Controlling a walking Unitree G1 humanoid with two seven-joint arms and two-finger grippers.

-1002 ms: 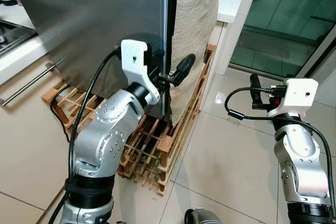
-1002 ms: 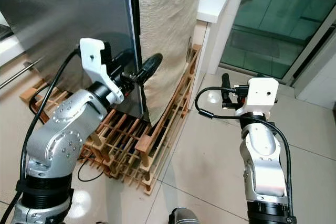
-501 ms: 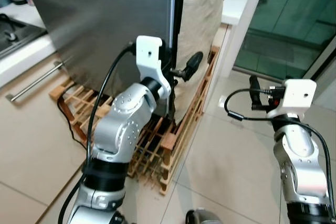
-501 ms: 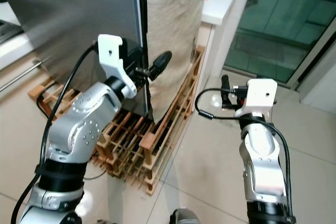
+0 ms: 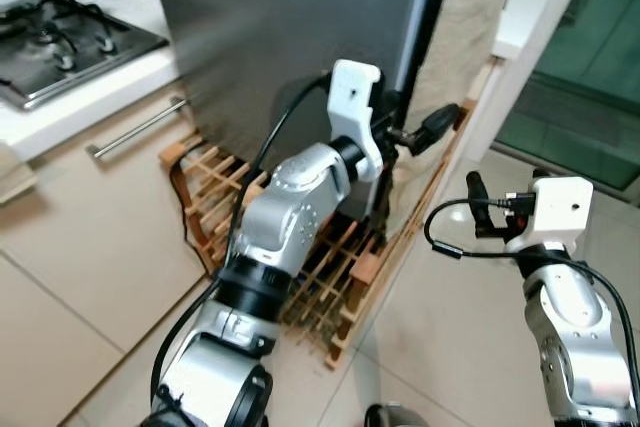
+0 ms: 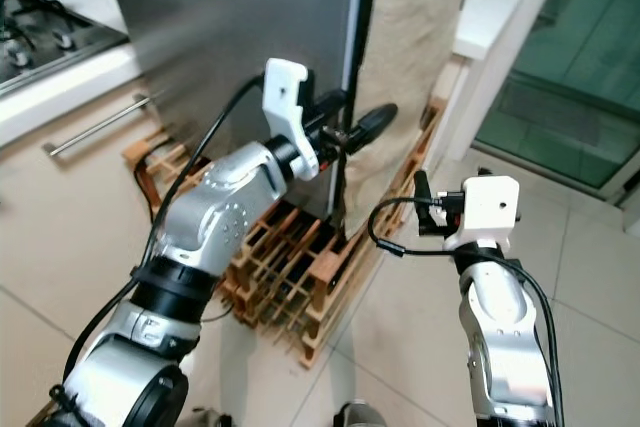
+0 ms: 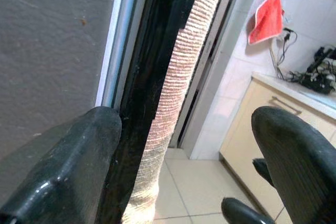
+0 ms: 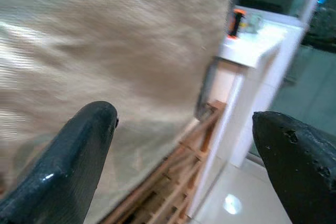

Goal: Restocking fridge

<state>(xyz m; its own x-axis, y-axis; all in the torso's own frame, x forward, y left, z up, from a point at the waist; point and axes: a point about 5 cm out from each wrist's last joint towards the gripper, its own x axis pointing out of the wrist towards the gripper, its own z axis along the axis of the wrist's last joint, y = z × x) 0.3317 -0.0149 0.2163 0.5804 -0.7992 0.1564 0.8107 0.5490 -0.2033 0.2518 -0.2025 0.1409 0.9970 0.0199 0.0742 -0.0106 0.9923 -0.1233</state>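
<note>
The fridge's grey steel side wall stands before me, with its dark side edge (image 7: 152, 77) running up between my left gripper's fingers. My left gripper (image 5: 412, 132) is open and straddles that edge about halfway up what I see of the side wall. One finger lies on the steel face and the other (image 5: 440, 124) is out by a beige woven cloth (image 5: 465, 17) that covers the fridge's door. My right gripper (image 5: 478, 209) is open and empty, held low over the floor tiles to the right, facing the cloth (image 8: 105, 40).
A slatted wooden rack (image 5: 330, 282) lies on the floor under and in front of the fridge. A gas hob (image 5: 60, 32) and a drawer handle (image 5: 135, 127) are on the left. A white counter (image 5: 525, 2) and a glass door (image 5: 590, 67) are on the right.
The camera has swung, so the hob has come into view and the fridge sits further right. My left gripper stays at the door's edge; the right arm has moved and turned a little.
</note>
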